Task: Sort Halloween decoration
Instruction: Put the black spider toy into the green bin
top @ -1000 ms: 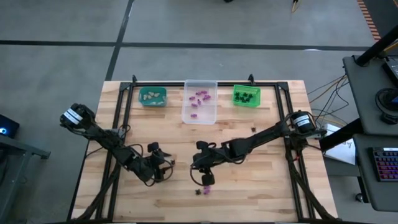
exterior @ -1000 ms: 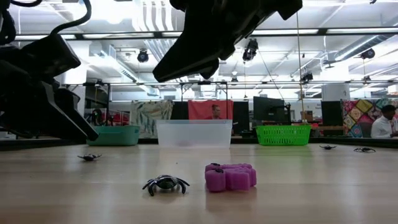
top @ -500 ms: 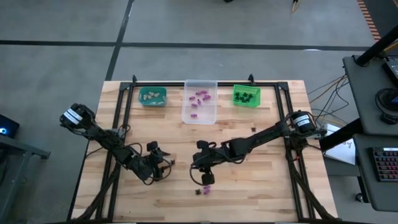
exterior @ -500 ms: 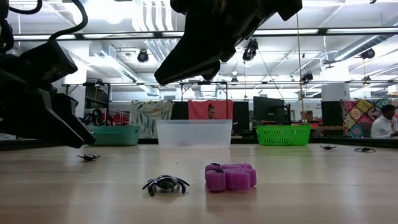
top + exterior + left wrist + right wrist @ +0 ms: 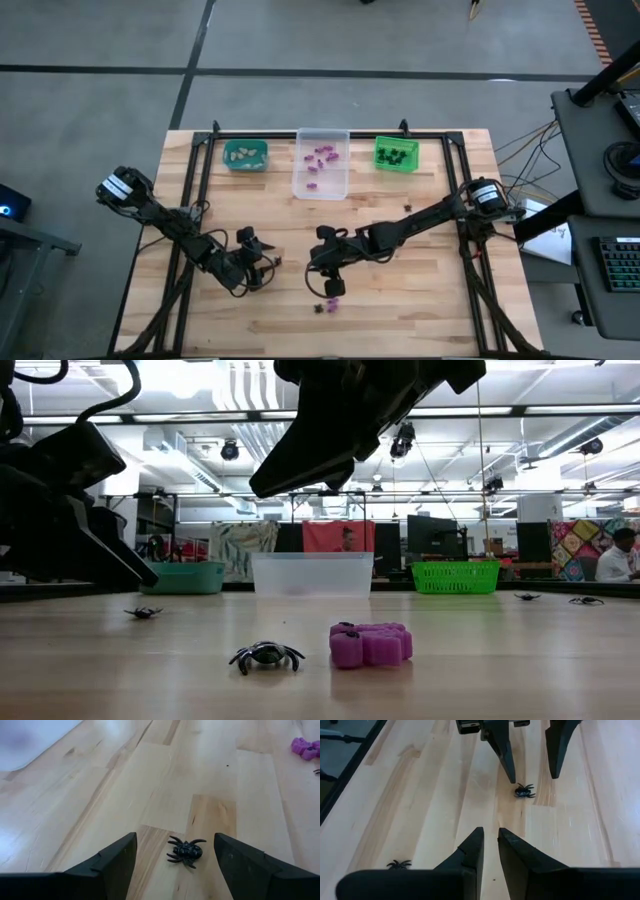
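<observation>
While left gripper [image 5: 175, 851] straddles black spider [image 5: 185, 851] w/ wide fingers, right gripper [image 5: 490, 845] nearly closed, empty.

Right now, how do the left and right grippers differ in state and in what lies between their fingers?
The left gripper is open wide, with a black spider on the table between its fingers. The right gripper is nearly shut, with only a narrow gap and nothing in it. Both are low over the wooden table, pointing toward each other.
</observation>
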### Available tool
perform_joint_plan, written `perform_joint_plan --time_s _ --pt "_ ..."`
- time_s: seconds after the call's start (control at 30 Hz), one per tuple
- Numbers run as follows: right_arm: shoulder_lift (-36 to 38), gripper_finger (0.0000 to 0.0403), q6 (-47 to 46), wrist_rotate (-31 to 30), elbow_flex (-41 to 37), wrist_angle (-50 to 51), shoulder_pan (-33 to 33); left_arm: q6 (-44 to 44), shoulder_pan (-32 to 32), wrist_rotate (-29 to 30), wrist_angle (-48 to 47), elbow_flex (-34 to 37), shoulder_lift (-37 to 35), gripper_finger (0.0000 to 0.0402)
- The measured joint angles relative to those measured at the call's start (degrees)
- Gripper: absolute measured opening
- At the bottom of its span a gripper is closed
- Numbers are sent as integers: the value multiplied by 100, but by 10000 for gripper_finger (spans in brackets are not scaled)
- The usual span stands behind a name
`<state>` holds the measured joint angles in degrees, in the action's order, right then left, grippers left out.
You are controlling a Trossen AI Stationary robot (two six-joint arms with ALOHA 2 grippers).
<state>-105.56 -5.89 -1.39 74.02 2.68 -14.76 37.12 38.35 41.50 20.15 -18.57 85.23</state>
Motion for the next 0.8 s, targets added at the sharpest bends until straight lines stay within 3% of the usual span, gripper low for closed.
perform_joint_plan --time_s 0.4,0.8 --pt "-4 52 11 0 -17 2 0 -43 0 2 225 -2 31 249" --pt "-4 52 -7 -1 -20 2 0 276 20 79 944 -33 1216 249"
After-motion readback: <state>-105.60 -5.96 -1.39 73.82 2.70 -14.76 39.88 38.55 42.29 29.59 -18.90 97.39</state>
